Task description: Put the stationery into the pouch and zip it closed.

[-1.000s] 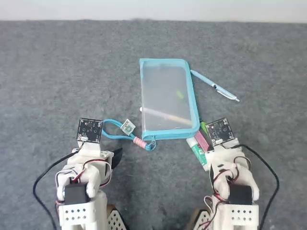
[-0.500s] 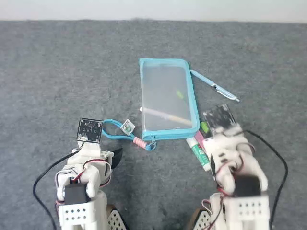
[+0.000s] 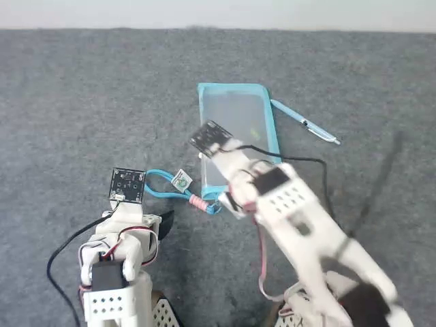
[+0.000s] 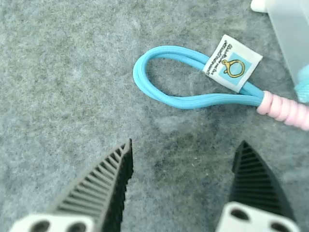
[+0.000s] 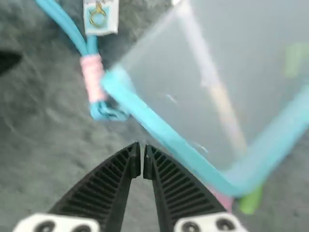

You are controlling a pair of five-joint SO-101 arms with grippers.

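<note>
Over the near end of the clear, blue-edged pouch point(image 3: 235, 112) the right arm stretches out across the grey mat point(image 3: 82, 88). The right gripper point(image 5: 141, 147) has its claw pressed together on nothing and sits just above the pouch's blue border, close to the corner where the pink coil point(image 5: 92, 72) joins the strap. The left gripper point(image 4: 186, 150) hangs with its claw spread wide over bare mat, just short of the blue strap loop point(image 4: 183, 77) and its label point(image 4: 232, 63).

The pouch lies flat at mid-table. A pencil-like stick point(image 5: 212, 82) and a green item point(image 5: 294, 58) show through its clear face. A blue pen point(image 3: 304, 122) lies on the mat beside the far right edge, so loading looks unfinished and zipping has not begun. My guess is that the right arm is lining up on the pouch's near edge, either to find the zip or to pin the pouch down. For either, the claw must part before it can take hold. The left claw is well placed to steady the strap.

Whether the zip is open or shut I cannot tell, and no slider is clear to me. In the high view the right arm covers the pouch's near end and whatever lies beside it. From the right wrist, a pink bit point(image 5: 224, 198) and a green bit point(image 5: 248, 200) peek out past the pouch's corner, too cut off to name.
</note>
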